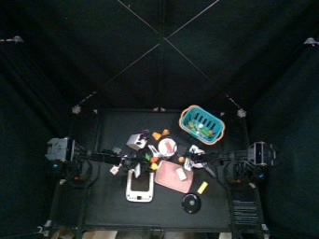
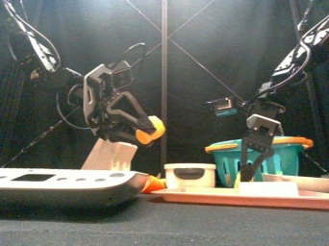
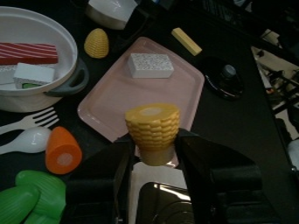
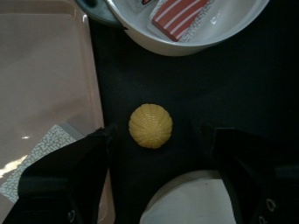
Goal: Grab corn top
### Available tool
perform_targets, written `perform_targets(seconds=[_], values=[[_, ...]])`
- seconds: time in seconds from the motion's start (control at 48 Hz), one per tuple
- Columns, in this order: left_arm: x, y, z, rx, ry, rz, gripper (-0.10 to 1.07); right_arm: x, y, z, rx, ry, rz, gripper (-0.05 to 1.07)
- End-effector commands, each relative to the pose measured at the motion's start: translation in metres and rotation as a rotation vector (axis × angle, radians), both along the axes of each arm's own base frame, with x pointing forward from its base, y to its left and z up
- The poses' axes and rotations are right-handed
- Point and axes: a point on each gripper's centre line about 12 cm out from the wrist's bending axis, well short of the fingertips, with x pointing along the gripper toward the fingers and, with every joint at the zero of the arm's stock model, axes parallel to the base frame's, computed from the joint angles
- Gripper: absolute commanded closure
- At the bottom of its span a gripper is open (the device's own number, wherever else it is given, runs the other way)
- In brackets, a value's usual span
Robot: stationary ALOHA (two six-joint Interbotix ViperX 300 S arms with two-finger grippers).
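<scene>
A pale pink rectangular tray (image 3: 128, 101) holds a white speckled block (image 3: 151, 65) near one end. Beside it, a white round bowl (image 3: 35, 92) contains a red-and-white striped slab (image 3: 26, 52). A small yellow oval corn piece lies near the bowl. A teal slatted basket (image 1: 203, 122) stands at the table's back
</scene>
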Motion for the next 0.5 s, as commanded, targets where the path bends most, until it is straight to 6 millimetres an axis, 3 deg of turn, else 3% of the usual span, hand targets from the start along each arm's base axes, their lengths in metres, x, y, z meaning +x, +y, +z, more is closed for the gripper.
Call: perform_targets(seconds=[0.0,0.479], values=[[0.0030,0.0015,0.0062,-0.001,-0.022,0.005,0.48,0.0068,-0.0033,0.0087,-0.002,-0.045,-0.006,-0.01],[0.0035,0.0041,0.0034,-0.005,-0.014,0.016,0.48,0.0088,-0.0038,-0.0006,0.003,-0.021,-0.001,0.02]])
